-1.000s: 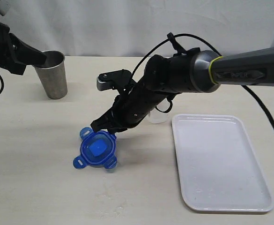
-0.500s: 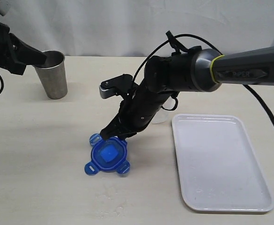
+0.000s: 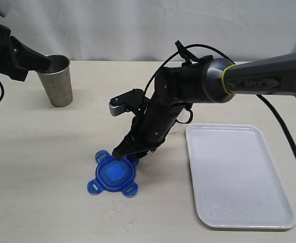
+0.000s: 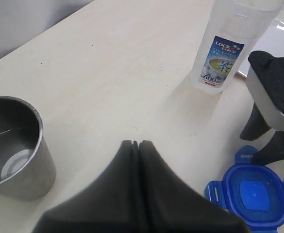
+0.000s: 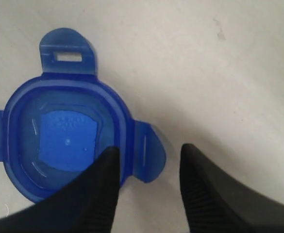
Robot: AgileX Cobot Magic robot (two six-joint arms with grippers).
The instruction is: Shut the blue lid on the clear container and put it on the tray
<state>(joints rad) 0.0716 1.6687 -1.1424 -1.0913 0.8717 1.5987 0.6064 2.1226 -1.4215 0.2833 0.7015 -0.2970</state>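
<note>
The blue lid (image 3: pixel 113 174) lies flat on the table, clear of the container, with its snap flaps spread out. My right gripper (image 3: pixel 128 154) stands open just over the lid's far-right edge. In the right wrist view one flap (image 5: pixel 149 151) lies between its two fingers, with the gripper (image 5: pixel 149 149) gripping nothing. The clear container (image 4: pixel 228 43) stands upright and lidless, mostly hidden behind the right arm in the exterior view (image 3: pixel 172 126). The white tray (image 3: pixel 239 172) lies to the right. My left gripper (image 4: pixel 136 144) is shut and empty, up at the far left (image 3: pixel 44 63).
A steel cup (image 3: pixel 56 81) stands at the back left, right by the left gripper, also in the left wrist view (image 4: pixel 13 145). The right arm (image 3: pixel 188 86) reaches across the middle of the table, between the container and the lid.
The right gripper carried the lid a little to the right and down, then opened and let go of its flap. The lid now rests flat. The left arm has not moved.
</note>
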